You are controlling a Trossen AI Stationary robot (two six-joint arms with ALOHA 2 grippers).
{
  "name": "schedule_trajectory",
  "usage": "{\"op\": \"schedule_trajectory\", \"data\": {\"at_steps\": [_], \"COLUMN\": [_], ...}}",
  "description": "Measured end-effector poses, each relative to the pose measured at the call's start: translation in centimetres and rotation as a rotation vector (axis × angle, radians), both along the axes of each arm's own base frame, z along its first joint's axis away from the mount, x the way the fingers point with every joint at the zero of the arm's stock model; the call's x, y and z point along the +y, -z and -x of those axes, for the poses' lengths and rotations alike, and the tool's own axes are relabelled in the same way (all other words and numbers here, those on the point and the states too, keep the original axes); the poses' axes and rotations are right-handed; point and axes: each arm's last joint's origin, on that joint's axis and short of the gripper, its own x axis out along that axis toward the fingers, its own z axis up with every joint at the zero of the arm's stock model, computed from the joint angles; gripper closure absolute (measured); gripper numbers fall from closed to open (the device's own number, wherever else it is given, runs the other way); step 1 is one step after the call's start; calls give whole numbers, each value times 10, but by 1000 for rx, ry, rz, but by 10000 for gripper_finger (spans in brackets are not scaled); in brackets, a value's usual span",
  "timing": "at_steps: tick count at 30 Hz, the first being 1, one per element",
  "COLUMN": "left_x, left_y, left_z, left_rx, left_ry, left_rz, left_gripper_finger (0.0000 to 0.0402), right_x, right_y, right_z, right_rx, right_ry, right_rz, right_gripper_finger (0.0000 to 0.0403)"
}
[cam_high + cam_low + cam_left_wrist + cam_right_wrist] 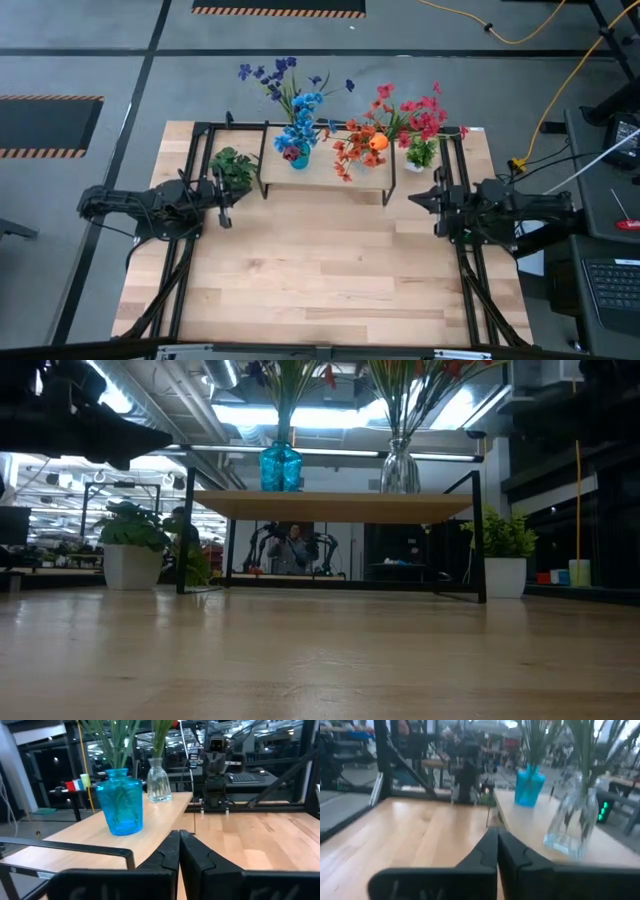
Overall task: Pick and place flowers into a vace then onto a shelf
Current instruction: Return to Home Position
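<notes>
Two vases stand on the low wooden shelf (325,172) at the table's far side. The blue vase (120,801) holds blue and purple flowers (290,95). The clear vase (571,825) holds red and orange flowers (395,122) with an orange bud (377,142). In the low view both vases, blue (281,466) and clear (399,468), rest by their bases on the plank. My left gripper (180,836) is shut, hovering near the shelf's left end. My right gripper (497,831) is shut, hovering near the shelf's right end. Neither holds anything.
A leafy potted plant (233,167) stands left of the shelf and another (421,153) at its right end. Black frame rails (180,270) run along both table sides. The bare wooden tabletop (320,270) stretches in front of the shelf.
</notes>
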Motion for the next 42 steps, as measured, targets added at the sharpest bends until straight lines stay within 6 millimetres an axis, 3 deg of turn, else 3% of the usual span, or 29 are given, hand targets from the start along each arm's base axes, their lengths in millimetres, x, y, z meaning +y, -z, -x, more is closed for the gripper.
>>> {"op": "schedule_trajectory", "data": {"at_steps": [10,16,31,42], "left_x": [5,6,7,7], "left_y": [2,4,4,4], "left_z": [-1,-1,-1,-1], "left_rx": [10,31,25,17], "left_ry": [-9,-14,-44,-42], "left_rz": [24,33,48,72], "left_gripper_finger": [399,399,400,396], "right_x": [2,5,5,4], "right_y": [29,26,28,28], "right_z": [-12,-11,-12,-12], "right_rx": [-114,-142,-125,-127], "right_ry": [-40,-143,-132,-140], "right_rz": [96,97,69,-83], "right_gripper_finger": [401,401,382,383]}}
